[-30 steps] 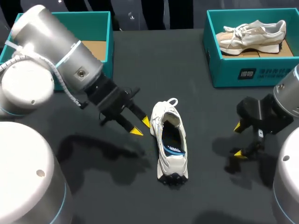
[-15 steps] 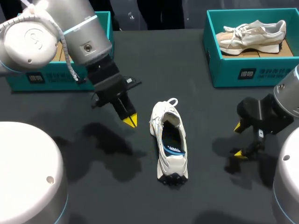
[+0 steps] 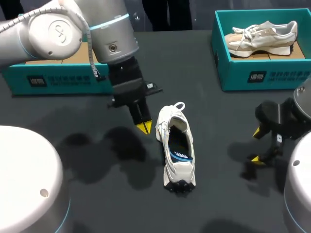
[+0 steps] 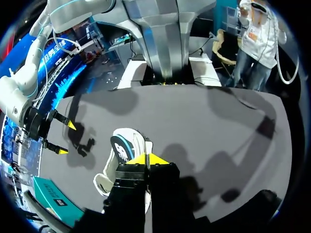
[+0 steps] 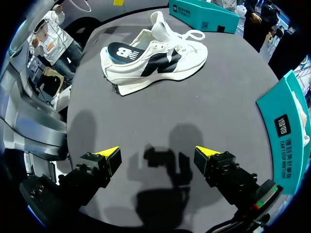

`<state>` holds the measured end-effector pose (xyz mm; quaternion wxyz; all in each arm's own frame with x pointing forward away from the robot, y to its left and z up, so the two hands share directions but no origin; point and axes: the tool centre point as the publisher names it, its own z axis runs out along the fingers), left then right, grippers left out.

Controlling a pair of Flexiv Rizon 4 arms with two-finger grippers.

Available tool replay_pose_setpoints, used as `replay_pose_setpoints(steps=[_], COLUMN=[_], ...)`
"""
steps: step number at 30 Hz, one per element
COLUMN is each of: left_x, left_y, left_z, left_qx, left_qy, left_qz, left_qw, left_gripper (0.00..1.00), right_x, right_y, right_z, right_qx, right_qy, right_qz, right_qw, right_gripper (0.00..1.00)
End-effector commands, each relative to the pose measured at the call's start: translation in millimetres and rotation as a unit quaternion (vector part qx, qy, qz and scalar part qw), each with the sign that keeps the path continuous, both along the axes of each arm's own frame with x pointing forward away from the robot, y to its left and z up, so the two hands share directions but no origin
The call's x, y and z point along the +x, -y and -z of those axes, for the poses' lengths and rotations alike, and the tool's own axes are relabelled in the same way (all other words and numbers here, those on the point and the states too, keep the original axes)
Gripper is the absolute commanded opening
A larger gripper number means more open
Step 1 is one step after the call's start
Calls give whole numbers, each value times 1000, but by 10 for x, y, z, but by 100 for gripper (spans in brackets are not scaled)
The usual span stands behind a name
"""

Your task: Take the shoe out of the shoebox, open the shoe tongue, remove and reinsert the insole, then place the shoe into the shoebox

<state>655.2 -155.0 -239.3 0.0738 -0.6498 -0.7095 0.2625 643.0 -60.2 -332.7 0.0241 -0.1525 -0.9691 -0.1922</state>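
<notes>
A white sneaker (image 3: 178, 148) with a dark blue insole lies on the black table, toe end toward the far side. My left gripper (image 3: 144, 127) is shut and empty, its yellow tips together just left of the sneaker's toe end. In the left wrist view that gripper (image 4: 147, 159) hangs right over the sneaker (image 4: 121, 148). My right gripper (image 3: 256, 145) stands open and empty well to the sneaker's right. In the right wrist view it (image 5: 156, 151) faces the sneaker's side (image 5: 153, 53) across bare table. An open teal shoebox (image 3: 43, 80) sits at the far left, partly hidden by my left arm.
A second teal shoebox (image 3: 252, 73) at the far right holds a beige sneaker (image 3: 262, 35). Its wall (image 5: 286, 126) shows beside my right gripper in the right wrist view. My right gripper (image 4: 60, 138) shows past the sneaker in the left wrist view.
My left arm swung right, toward the sneaker's toe end, and its fingers went from slightly apart to shut. The right gripper drifted slightly right. The sneaker stayed put.
</notes>
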Motion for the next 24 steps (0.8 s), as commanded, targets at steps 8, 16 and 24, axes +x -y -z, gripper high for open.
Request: replay_pose_setpoints(steps=[8, 16, 24], left_x=[-71, -200, -363], left_y=[428, 641, 773], left_z=[199, 383, 536], left_qx=[60, 73, 77], left_qy=[45, 53, 68], left_qz=[96, 132, 149], left_qw=[993, 987, 983], left_gripper=[0, 0, 0], right_x=[-106, -106, -106], right_y=[74, 74, 74], right_z=[-60, -60, -60], right_qx=[4, 4, 4], right_qy=[7, 7, 7], right_qz=[2, 2, 2], right_qw=[1000, 1000, 1000], right_gripper=[100, 100, 100])
